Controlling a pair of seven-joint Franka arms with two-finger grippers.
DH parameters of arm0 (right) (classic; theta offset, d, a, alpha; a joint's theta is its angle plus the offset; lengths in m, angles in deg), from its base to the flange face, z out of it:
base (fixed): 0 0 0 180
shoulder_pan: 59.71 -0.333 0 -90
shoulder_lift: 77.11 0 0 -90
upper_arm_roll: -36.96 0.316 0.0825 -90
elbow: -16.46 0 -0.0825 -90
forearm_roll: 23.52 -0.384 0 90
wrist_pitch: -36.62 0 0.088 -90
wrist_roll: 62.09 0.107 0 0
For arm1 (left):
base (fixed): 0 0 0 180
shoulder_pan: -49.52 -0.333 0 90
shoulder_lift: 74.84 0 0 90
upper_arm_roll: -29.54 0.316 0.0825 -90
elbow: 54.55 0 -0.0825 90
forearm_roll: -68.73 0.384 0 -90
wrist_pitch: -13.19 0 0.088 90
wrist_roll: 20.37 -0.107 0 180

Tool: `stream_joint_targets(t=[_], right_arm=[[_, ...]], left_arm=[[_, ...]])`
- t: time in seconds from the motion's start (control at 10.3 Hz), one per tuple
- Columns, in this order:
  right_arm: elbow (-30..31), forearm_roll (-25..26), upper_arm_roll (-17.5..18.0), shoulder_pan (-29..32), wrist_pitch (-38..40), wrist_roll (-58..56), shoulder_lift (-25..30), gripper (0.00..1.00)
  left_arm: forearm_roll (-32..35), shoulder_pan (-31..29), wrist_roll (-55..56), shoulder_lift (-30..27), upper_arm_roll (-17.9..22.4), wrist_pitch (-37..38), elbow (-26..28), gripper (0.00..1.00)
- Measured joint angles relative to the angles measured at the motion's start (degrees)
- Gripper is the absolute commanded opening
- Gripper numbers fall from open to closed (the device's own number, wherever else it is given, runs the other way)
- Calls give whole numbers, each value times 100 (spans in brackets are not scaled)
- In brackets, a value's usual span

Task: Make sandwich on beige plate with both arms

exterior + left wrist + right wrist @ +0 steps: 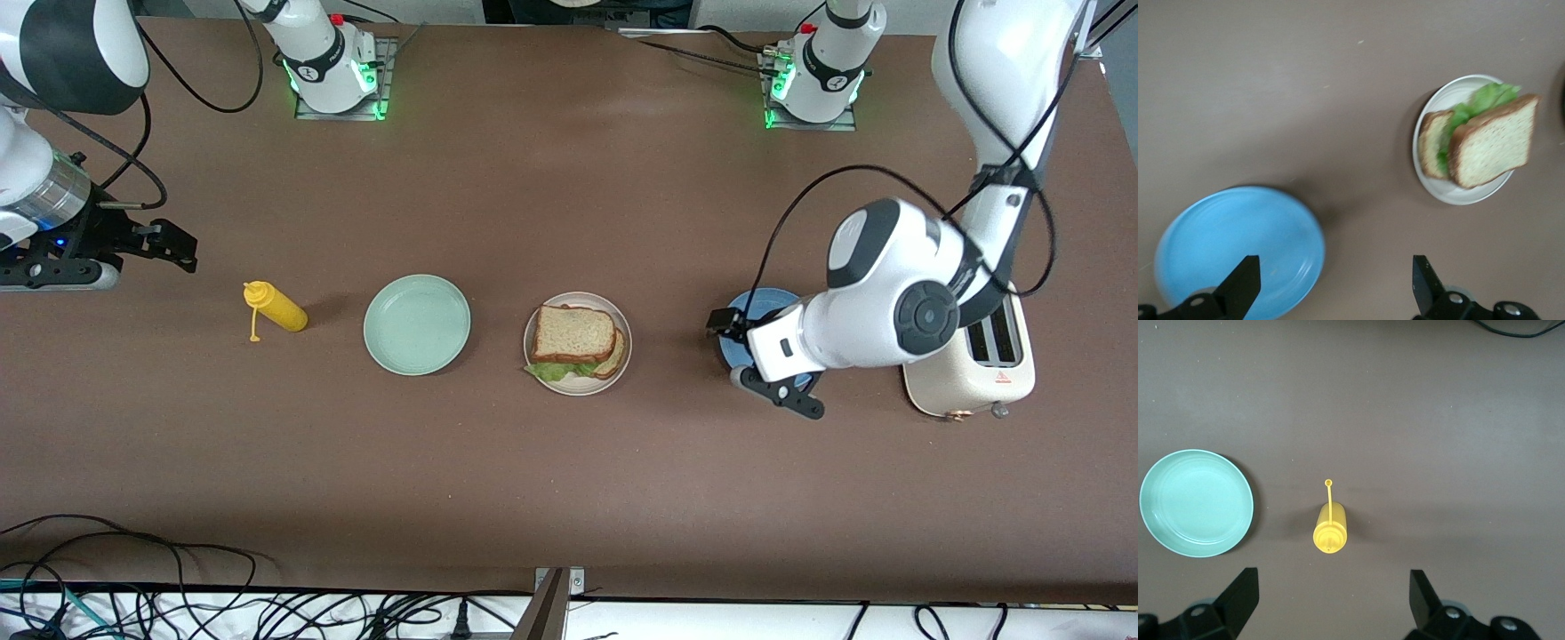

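The sandwich, two brown-crusted bread slices with green lettuce sticking out between them, lies on the beige plate at the middle of the table. The left wrist view shows the sandwich and its beige plate too. My left gripper hangs open and empty over the edge of a blue plate, and in its wrist view the left gripper has nothing between its fingers. My right gripper is open and empty over the table at the right arm's end; the right gripper looks down on a mint-green plate and a yellow squeeze bottle.
A mint-green plate stands beside the beige plate toward the right arm's end, with a yellow squeeze bottle lying past it. A cream toaster stands at the left arm's end, next to the blue plate. Cables hang along the table's near edge.
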Motion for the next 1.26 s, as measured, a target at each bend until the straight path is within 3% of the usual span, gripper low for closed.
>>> stream_joint_targets(t=[0.19, 0.68, 1.07, 1.26], right_arm=[[-64, 2, -3, 0, -54, -12, -10, 100], [-599, 2, -9, -10, -37, -22, -136, 100], [-623, 1, -67, -10, -17, -22, -154, 100], [-633, 1, -104, -10, -12, -22, -153, 100]], left_arm=[[299, -90, 126, -586, 66, 453, -11, 100], [303, -681, 127, -1807, 172, 1886, 18, 100], [-317, 90, 137, -2621, 1528, 1621, 858, 100], [-277, 335, 137, -2994, 1875, 1343, 1301, 100]])
